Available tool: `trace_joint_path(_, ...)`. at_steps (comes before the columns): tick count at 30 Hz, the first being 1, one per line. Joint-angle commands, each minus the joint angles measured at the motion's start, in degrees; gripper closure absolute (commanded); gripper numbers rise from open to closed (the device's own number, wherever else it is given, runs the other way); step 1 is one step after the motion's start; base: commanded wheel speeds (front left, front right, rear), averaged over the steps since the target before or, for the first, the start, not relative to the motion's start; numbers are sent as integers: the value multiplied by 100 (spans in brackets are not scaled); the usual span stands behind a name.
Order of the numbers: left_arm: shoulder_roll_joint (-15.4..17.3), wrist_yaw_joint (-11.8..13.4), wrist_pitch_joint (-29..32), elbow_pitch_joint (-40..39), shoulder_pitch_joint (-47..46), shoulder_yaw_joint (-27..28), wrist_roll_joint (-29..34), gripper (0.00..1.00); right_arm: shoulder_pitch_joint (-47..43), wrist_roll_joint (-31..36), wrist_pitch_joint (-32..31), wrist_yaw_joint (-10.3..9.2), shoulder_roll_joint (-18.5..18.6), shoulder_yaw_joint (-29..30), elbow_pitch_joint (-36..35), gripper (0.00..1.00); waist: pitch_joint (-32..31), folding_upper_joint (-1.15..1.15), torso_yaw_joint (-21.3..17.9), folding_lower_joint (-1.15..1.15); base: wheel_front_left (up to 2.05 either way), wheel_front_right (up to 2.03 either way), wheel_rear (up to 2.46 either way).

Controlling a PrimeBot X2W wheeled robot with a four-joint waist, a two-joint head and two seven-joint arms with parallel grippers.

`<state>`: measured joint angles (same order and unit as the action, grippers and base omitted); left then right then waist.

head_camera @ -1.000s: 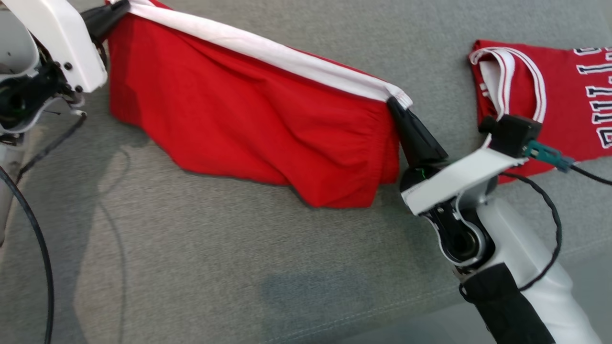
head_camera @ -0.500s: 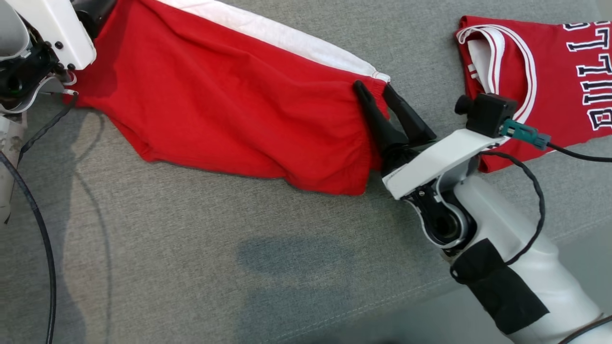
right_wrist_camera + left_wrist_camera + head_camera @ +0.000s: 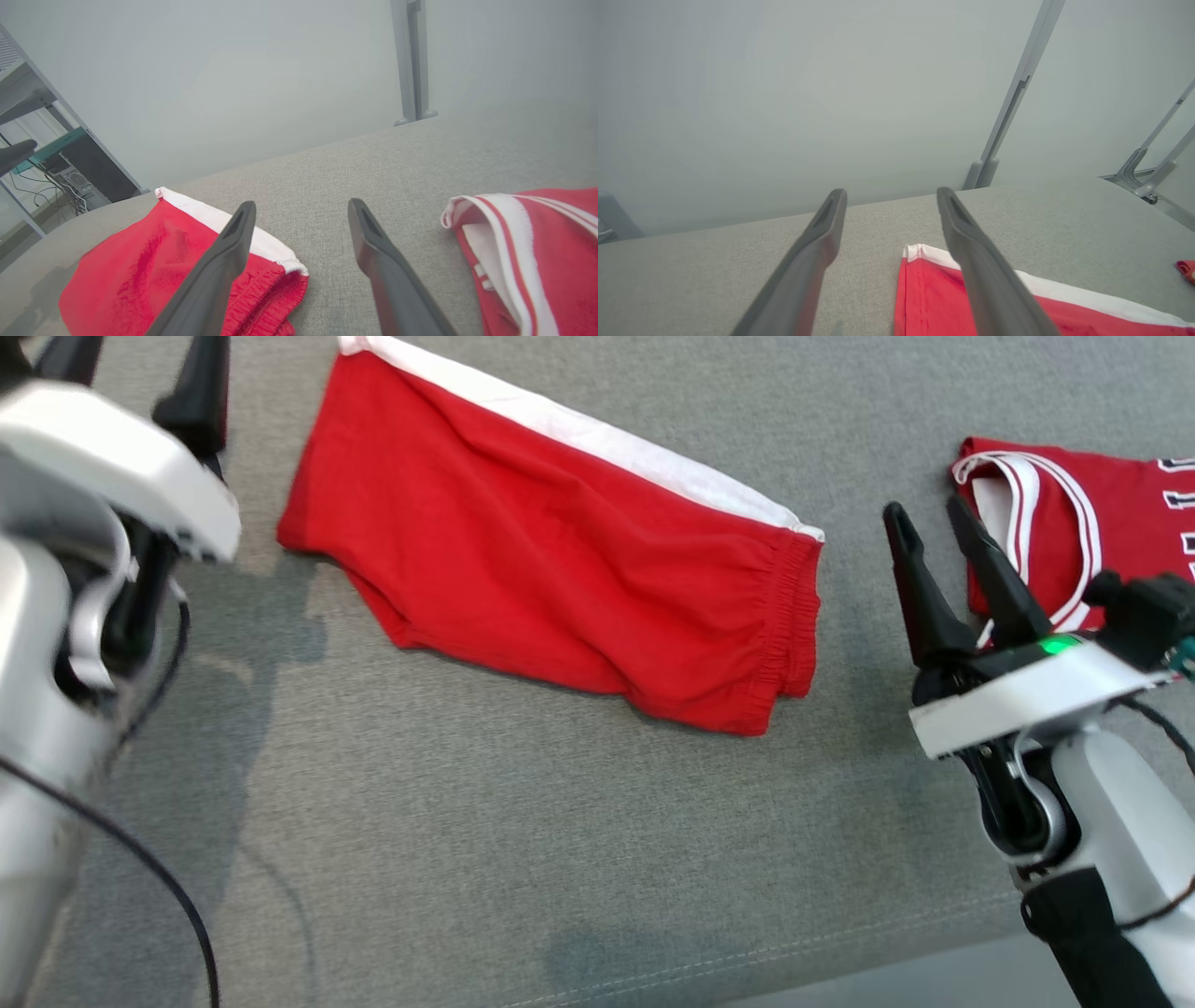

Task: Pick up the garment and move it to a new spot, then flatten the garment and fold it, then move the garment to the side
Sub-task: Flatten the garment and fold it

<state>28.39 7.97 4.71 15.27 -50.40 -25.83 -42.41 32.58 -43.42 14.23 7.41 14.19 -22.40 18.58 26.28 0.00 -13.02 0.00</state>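
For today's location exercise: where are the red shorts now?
In the head view the red shorts lie upper centre on the grey surface, left of the red jersey.

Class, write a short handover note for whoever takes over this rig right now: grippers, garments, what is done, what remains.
Grippers: the left gripper is open and empty by the left end of the red shorts. The right gripper is open and empty, between their waistband and the jersey.
Things: shorts lie fairly flat on the grey surface, with some wrinkles.
Done: shorts laid out.
Left: probably smoothing, folding, moving aside.
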Motion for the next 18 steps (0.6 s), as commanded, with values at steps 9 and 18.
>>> trace_joint_path(9,249,1257,-1175,-1625,2142,325,545,0,-1545,2247,76,8,-491,1263,-986,0,-602,0,558,0,0,0,0)
trace_joint_path(18,413,2040,-1294,-2409,3534,271,816,0,-2407,3015,76,8,-927,1706,-1454,0,-908,0,494,0,0,0,0)
